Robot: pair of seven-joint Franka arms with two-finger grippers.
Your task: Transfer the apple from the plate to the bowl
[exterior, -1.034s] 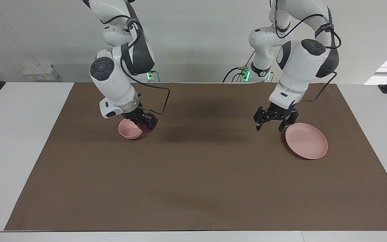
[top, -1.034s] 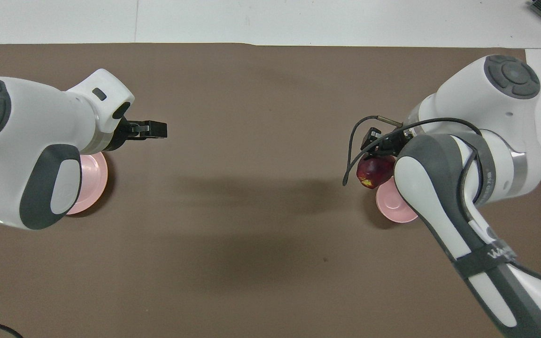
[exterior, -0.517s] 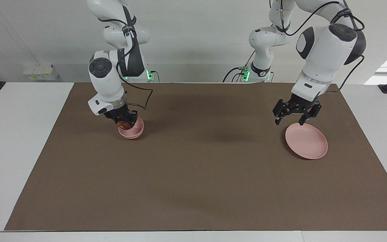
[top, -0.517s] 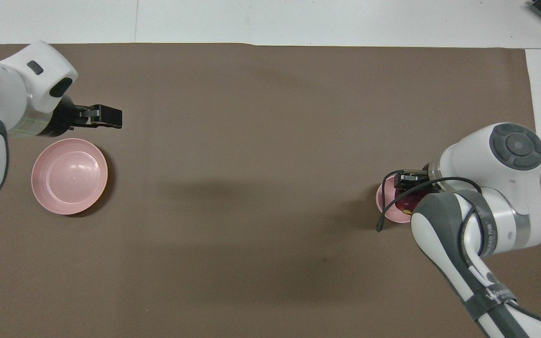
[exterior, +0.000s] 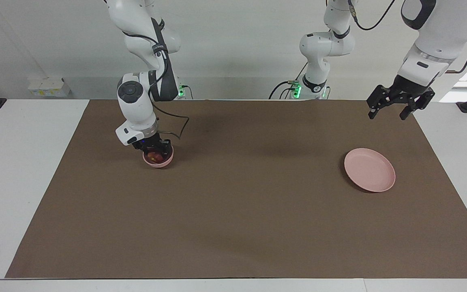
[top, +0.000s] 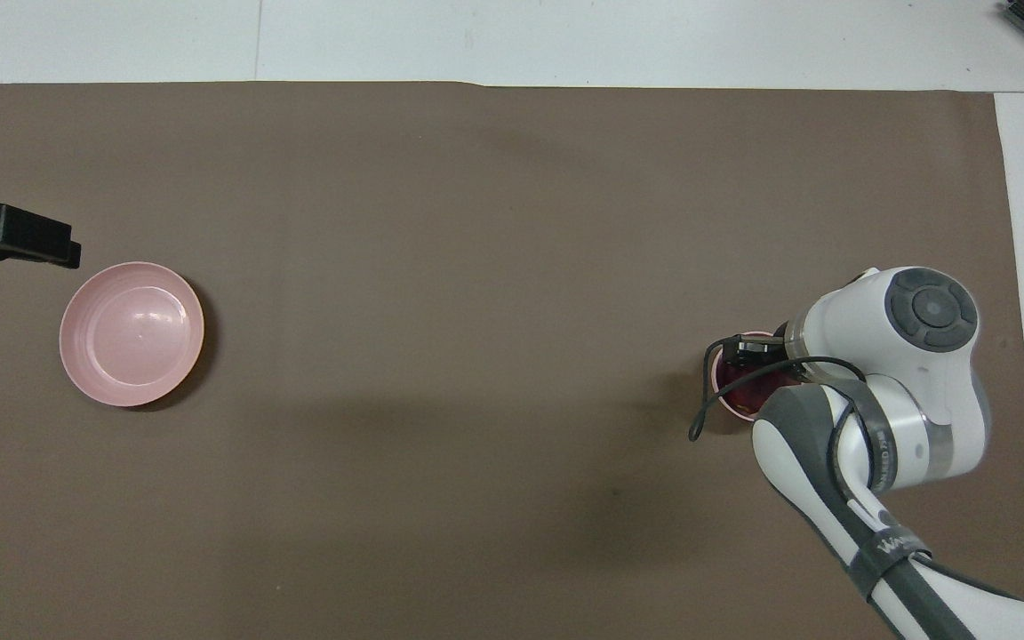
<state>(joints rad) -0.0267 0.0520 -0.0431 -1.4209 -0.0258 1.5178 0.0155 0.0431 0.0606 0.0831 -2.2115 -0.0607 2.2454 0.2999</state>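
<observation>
The apple [exterior: 155, 155] is sitting in the bowl [exterior: 158, 161] at nine o'clock of the facing view, well apart from the plate [exterior: 369, 175] lying at three o'clock.

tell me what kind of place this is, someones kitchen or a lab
Most likely a robotics lab, not a kitchen: two arms mounted at a white table under a brown mat, plain wall, trailing cables. The only tableware is a plate and a bowl.
</observation>
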